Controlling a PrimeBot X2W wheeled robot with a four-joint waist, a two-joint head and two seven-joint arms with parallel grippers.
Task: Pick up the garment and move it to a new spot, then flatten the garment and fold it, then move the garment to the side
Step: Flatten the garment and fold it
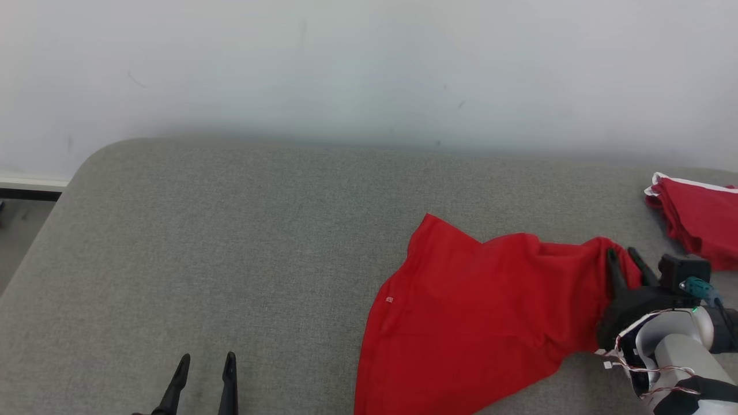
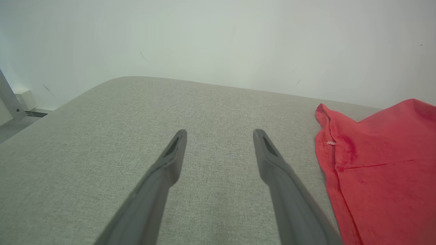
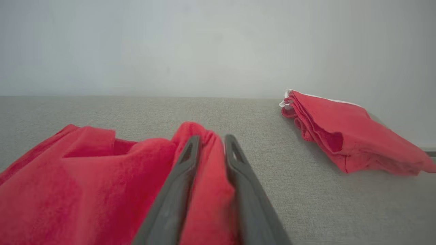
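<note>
A red garment (image 1: 484, 311) lies spread and rumpled on the grey cushioned surface (image 1: 230, 248), right of centre, running off the near edge of the head view. My right gripper (image 1: 625, 258) is shut on a bunched fold at the garment's right end; in the right wrist view that fold of the garment (image 3: 209, 177) is pinched between the two dark fingers (image 3: 180, 177) of my right gripper (image 3: 211, 140). My left gripper (image 1: 204, 360) stands open over bare surface at the lower left. In the left wrist view my left gripper (image 2: 219, 133) has nothing between its fingers, with the garment's hem (image 2: 374, 170) to its right.
A second red cloth with a white edge (image 1: 700, 222) lies folded at the far right, seen as a folded pile (image 3: 344, 136) in the right wrist view. A pale wall (image 1: 369, 69) rises behind the surface. The surface's rounded corner (image 1: 92, 161) and floor lie at the left.
</note>
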